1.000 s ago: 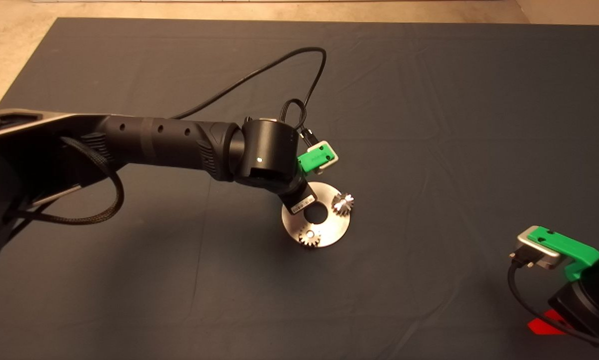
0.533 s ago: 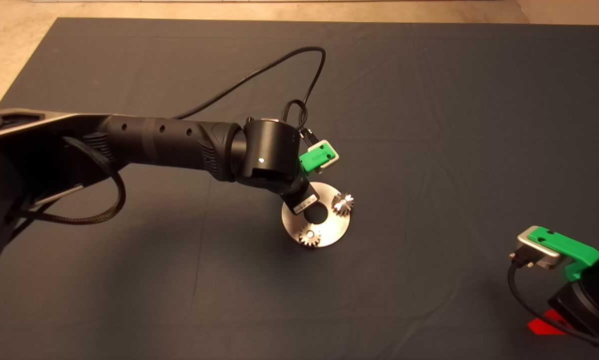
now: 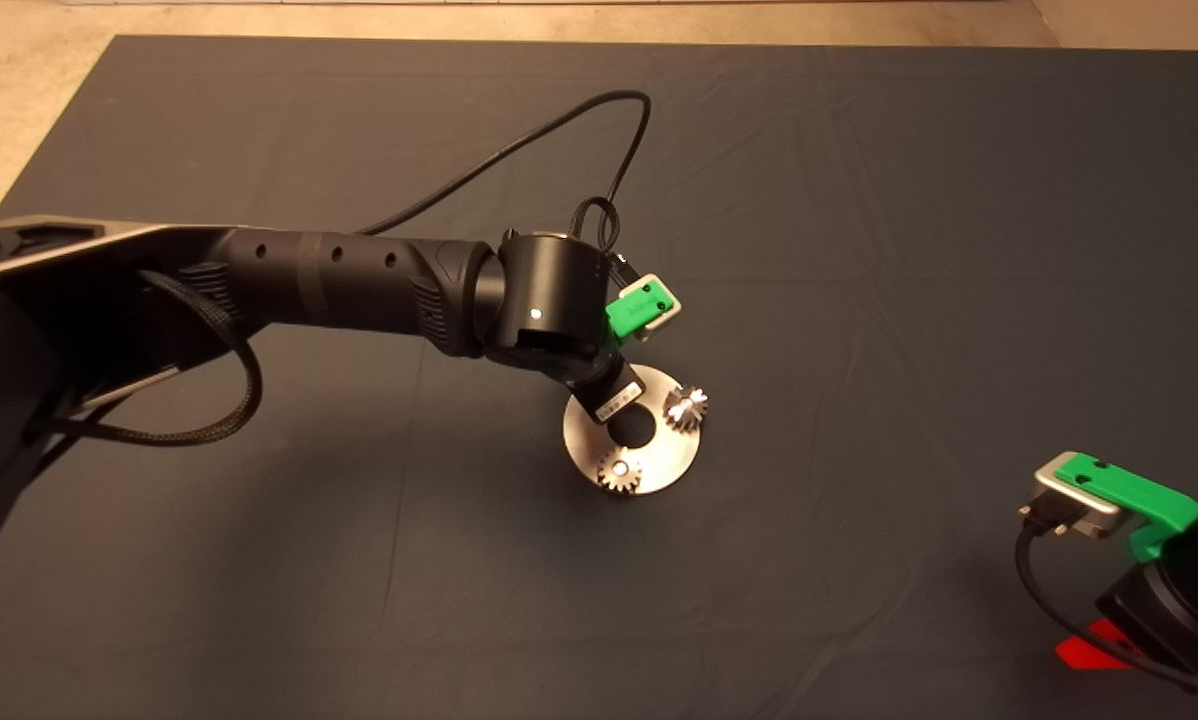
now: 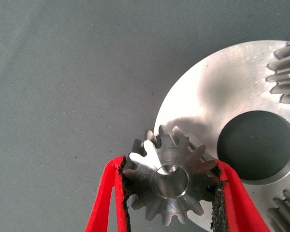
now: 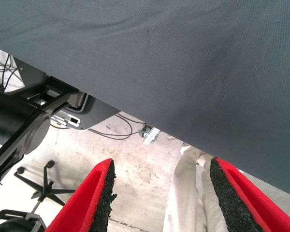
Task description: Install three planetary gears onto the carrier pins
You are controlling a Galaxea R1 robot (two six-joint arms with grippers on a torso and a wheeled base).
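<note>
Dark bench mat [image 3: 859, 250] under you: left end effector [image 4: 169, 193] pinches the third planetary gear [image 4: 170, 180] flat over the disc [image 4: 208, 111] rim, likely lining its bore to a pin; right end effector [image 5: 159, 193] idles spread.

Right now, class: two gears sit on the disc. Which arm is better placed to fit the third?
The left. Its gripper already grips the third gear over the disc edge; the right gripper waits, open, at the mat's edge.

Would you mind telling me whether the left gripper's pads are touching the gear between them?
Touching. The left wrist view shows both black pads of the left gripper pressed against the teeth of the gear, no gap either side.
</note>
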